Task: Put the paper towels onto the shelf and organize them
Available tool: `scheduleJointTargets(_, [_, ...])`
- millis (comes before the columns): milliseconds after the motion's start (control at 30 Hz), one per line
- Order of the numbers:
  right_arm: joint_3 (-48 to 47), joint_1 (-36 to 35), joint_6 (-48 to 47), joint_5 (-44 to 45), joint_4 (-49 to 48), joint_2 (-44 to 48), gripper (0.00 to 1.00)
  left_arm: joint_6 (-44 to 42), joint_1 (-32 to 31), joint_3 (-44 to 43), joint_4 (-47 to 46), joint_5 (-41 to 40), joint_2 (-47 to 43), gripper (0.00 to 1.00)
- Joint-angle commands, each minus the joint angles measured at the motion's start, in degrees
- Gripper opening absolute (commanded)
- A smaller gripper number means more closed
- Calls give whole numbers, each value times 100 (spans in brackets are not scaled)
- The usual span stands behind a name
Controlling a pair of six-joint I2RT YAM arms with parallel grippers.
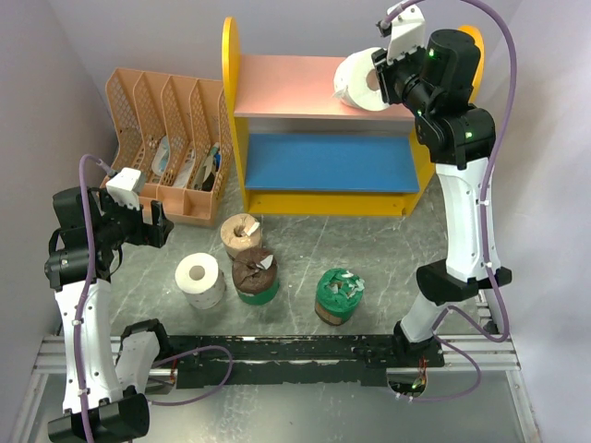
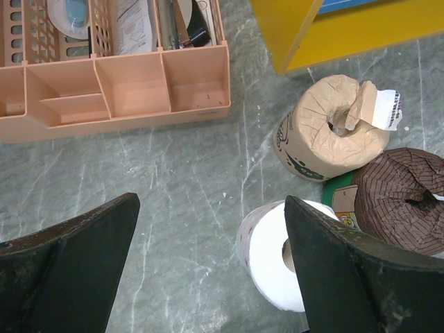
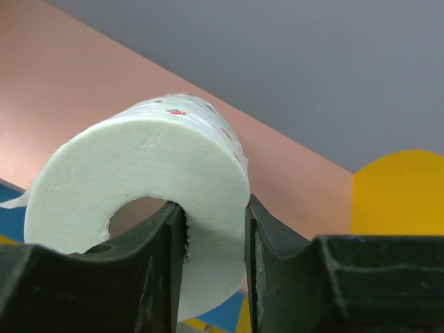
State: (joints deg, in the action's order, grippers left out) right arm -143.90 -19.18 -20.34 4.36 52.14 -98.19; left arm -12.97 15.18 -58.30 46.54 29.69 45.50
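My right gripper (image 1: 377,81) is shut on a white paper towel roll (image 1: 358,81), one finger inside its core and one outside, holding it on its side over the right end of the shelf's pink upper board (image 1: 286,88). The wrist view shows that roll (image 3: 159,159) pinched between the fingers (image 3: 156,257) above the pink board (image 3: 62,104). On the table stand a second white roll (image 1: 200,279), a tan roll (image 1: 242,234) and two brown rolls in green wrap (image 1: 255,275) (image 1: 339,295). My left gripper (image 1: 164,226) hangs open above the table, left of the white roll (image 2: 267,257).
A peach slotted file organizer (image 1: 166,138) holding papers and small items stands left of the shelf, against its yellow side panel (image 1: 231,74). The blue lower board (image 1: 323,161) has nothing on it. The tan roll (image 2: 333,132) sits close to the shelf's yellow base (image 2: 347,35).
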Motion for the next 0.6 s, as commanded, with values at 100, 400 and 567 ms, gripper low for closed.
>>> scheduleJointTargets(100, [-93, 114, 107, -730, -54, 519, 0, 66, 55, 55, -154, -36, -5, 98])
scheduleJointTargets(400, [1260, 111, -955, -2593, 1659, 1470, 0, 84, 55, 56, -155, -87, -22, 98])
scheduleJointTargets(567, [2795, 111, -1566, -2819, 1848, 2162, 0, 96, 56, 56, -163, -110, -21, 98])
